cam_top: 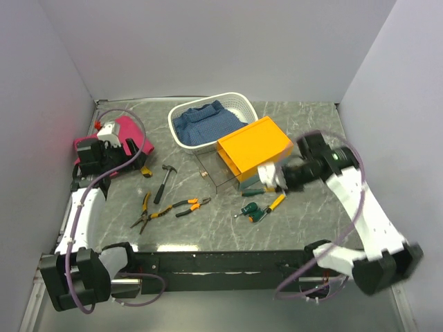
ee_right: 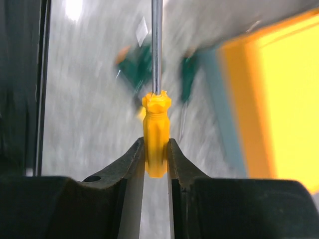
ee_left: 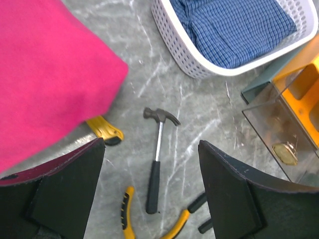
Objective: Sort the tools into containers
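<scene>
The orange-yellow box (cam_top: 252,145) stands at centre right with its clear drawer (cam_top: 216,171) pulled out to the left; the drawer also shows in the left wrist view (ee_left: 279,142). My right gripper (ee_right: 156,149) is shut on the handle of a yellow screwdriver (ee_right: 156,124), its steel shaft pointing away; in the top view the right gripper (cam_top: 275,181) is at the box's near corner. A hammer (cam_top: 165,181), two pairs of pliers (cam_top: 185,206) (cam_top: 144,207) and green screwdrivers (cam_top: 253,211) lie on the table. My left gripper (ee_left: 151,164) is open and empty above the pink cloth.
A white basket (cam_top: 239,104) with blue cloth stands behind the box. A pink cloth (cam_top: 131,135) lies at the left under the left arm, with a yellow tool (ee_left: 105,130) poking out from its edge. Grey walls enclose the table.
</scene>
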Controlling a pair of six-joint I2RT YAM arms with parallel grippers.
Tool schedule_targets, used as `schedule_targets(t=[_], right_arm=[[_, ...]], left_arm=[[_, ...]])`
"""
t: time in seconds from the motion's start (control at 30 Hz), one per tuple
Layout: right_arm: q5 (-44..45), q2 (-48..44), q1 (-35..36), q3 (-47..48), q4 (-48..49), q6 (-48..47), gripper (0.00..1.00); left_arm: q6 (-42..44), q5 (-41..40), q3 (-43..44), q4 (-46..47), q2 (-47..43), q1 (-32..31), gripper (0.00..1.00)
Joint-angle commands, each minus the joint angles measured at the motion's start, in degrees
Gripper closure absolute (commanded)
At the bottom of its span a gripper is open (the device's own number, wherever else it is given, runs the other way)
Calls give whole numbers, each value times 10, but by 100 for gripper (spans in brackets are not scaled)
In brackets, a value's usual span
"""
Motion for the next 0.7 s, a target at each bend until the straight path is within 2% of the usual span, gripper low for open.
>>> schedule_targets(t=[0.0,0.03,0.13,0.2,0.3,0.5,0.67], right_arm=[[-146,122,52,135,140,337,100],[-163,140,64,176,163,437,100],[-138,188,124,209,249,541,100],[-116,203,163,207,297,553,100],[-93,247,184,231,306,573,100],[-38,327,197,258,338,668,100],[24,343,198,258,333,665,100]], left_arm=[[-16,11,-17,40,-36,-4,18],[-16,12,-20,39,-38,-4,18],[-21,16,-28,44,-50,-5,18],[-34,20,-32,50,-58,-4,18],[-43,23,-31,48,-66,-4,18],[-54,25,-31,35,-85,-4,17],[-71,29,-41,46,-90,-5,17]])
